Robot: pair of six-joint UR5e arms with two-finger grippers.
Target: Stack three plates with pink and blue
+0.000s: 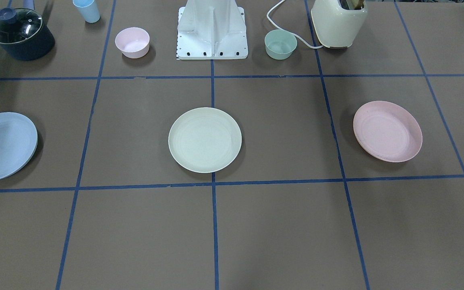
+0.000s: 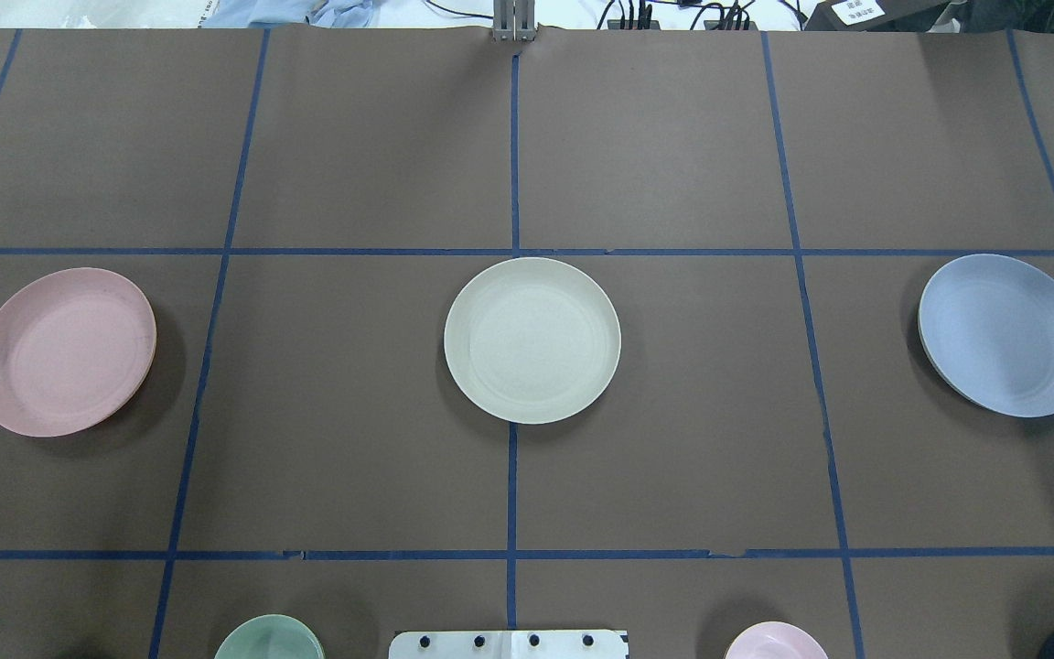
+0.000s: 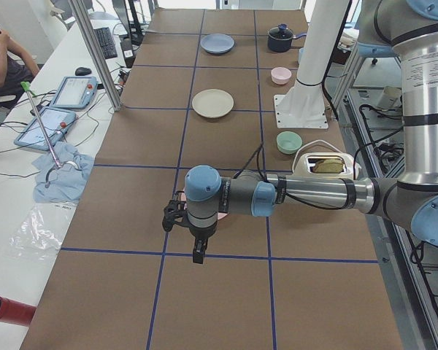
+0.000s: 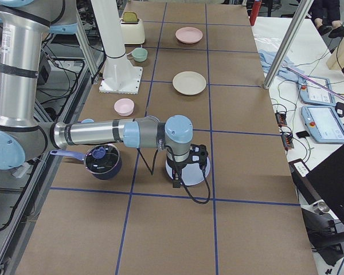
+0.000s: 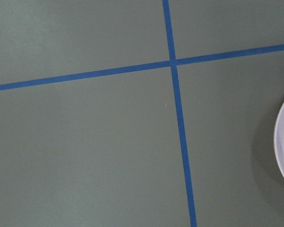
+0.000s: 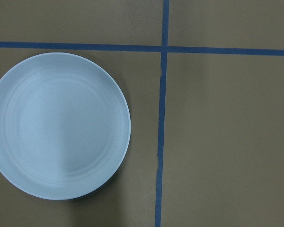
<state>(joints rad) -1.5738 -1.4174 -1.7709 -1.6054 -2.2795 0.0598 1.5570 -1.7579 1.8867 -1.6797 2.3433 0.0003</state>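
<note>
The left end effector [image 3: 198, 254] is seen only from the side, hung above the surface [image 2: 353, 412] with its fingers pointed down. Whether its fingers are apart or together cannot be told. The pink plate [image 2: 65, 351] is set flat just below it and is largely hidden behind the arm in that side view. In the left wrist view only a pale curved edge of that plate is caught at the right border.

The right end effector [image 4: 175, 182] is likewise shown only from the side, pointed down over the blue plate [image 4: 190, 173], and its state cannot be told either. In the right wrist view the blue plate is seen whole, offset to the left beside a crossing of the blue tape lines [image 6: 161, 118]. Nothing is gripped by either end effector, as far as can be made out.

The cream-white plate [image 2: 532, 340] is laid between the two end effectors, well apart from both. No plate is stacked on another.

A lidded dark pot [image 4: 103, 160] is placed near the right end effector, with a pink bowl [image 4: 124, 106] beyond it. A mint-green bowl [image 3: 289, 141] and a toaster [image 3: 321, 166] are found on the left end effector's side.
</note>
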